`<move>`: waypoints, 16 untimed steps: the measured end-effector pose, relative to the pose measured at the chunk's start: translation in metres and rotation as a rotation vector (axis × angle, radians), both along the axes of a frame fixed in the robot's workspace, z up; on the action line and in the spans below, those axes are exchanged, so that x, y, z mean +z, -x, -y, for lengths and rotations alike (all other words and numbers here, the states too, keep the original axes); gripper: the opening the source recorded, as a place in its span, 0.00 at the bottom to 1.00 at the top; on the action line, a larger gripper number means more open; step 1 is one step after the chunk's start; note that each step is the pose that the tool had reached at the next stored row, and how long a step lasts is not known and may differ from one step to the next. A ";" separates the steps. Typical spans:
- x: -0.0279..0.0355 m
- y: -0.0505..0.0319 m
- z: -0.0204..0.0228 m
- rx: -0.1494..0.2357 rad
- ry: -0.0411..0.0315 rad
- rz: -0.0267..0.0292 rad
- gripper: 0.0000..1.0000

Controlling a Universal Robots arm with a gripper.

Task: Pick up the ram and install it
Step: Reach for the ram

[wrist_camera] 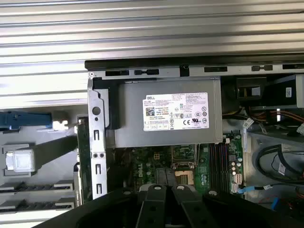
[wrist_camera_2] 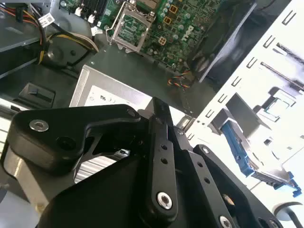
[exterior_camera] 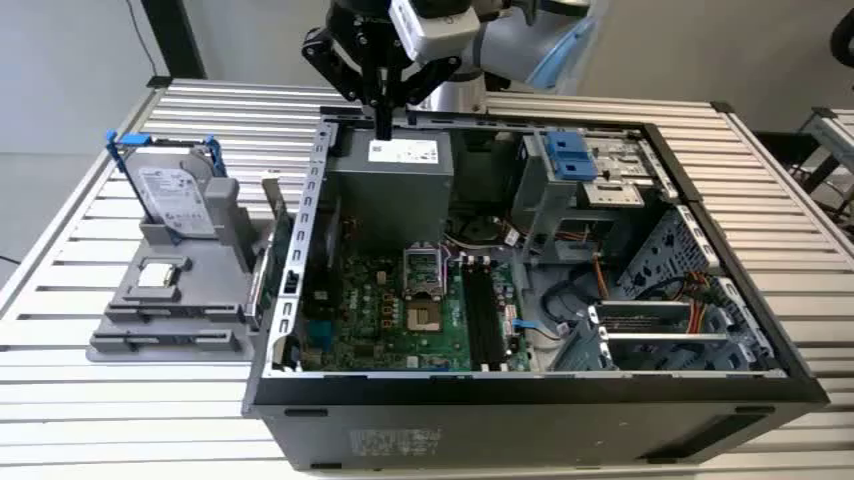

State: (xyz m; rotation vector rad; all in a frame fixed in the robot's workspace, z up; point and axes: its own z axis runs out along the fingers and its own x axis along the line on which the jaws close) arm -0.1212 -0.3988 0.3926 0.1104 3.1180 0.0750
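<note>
Blue-green ram [wrist_camera: 83,156] apart from gripper [exterior_camera: 384,128]

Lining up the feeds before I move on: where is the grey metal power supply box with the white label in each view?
Exterior view: grey metal power supply box, under the tool.
First wrist view: box, white label facing the camera.
Second wrist view: box, just beyond the tool.
Shared landmark: the silver CPU socket beside it.
</note>
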 end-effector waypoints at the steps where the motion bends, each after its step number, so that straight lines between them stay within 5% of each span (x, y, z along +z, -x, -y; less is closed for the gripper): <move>1: 0.0000 0.0000 0.0000 0.000 0.0000 0.0000 0.00; 16: 0.0003 0.0036 0.0000 0.000 0.0002 -0.0001 0.00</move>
